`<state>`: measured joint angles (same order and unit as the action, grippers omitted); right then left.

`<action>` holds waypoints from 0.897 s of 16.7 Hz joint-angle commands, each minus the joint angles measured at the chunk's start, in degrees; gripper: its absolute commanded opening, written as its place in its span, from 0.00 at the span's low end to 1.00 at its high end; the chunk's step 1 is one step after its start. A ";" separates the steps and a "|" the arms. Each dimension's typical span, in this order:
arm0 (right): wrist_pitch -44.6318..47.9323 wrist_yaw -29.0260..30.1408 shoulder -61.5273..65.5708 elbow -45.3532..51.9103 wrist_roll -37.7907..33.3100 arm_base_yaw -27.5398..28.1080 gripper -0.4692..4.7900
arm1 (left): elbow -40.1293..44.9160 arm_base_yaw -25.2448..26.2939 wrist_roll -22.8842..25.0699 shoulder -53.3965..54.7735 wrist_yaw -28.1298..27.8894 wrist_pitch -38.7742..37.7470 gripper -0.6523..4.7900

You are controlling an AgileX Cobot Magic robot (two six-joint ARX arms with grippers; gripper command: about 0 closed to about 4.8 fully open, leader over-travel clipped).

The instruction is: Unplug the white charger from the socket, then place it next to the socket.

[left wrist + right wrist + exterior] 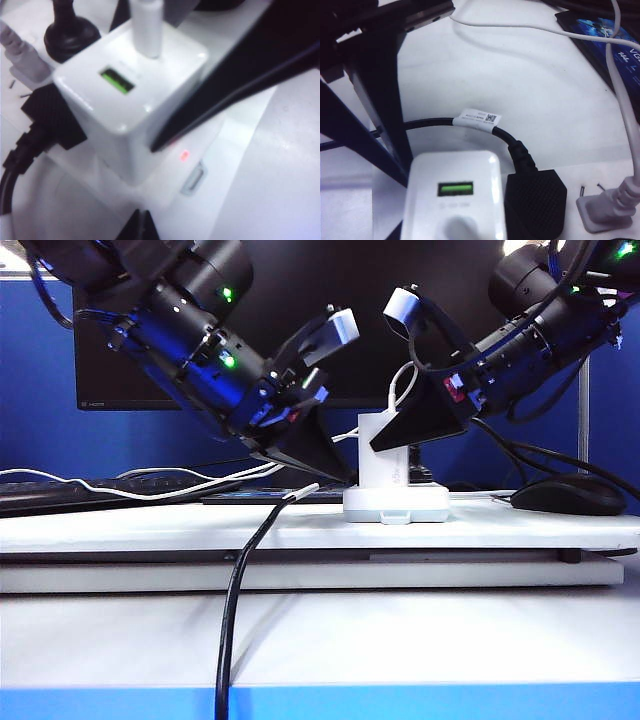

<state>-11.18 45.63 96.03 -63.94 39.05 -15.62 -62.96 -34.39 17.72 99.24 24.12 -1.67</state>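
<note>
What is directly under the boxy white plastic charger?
The boxy white plastic charger stands on the flat white power strip, whose red light shows beside it. Its prongs are covered.

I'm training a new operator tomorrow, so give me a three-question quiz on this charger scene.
1. True or false: the white charger is already out of the socket.
2. The free port on the charger is: A green, B red, C blue.
3. Fill in: at the far right of the table lies a black ____.

Key
1. False: it still stands plugged in, with the left gripper close on its left and the right gripper at its upper right in the exterior view.
2. A.
3. mouse.
</note>
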 commanded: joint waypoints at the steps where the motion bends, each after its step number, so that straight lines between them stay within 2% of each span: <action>1: 0.76 1.03 -0.17 -0.26 -0.09 0.02 0.18 | -2.03 -0.46 -1.77 0.76 -1.66 0.46 0.11; 13: 0.94 0.22 -0.17 -0.26 -0.02 0.02 0.18 | -3.43 -2.51 -1.88 5.16 -0.98 -0.42 0.11; 15: 1.16 -1.79 -0.20 -0.26 0.94 0.02 0.14 | -3.43 -2.51 -1.88 5.16 -0.98 -0.44 0.11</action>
<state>-11.40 45.32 95.98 -63.94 39.18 -15.29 -66.59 -36.07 15.79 103.53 22.41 -1.06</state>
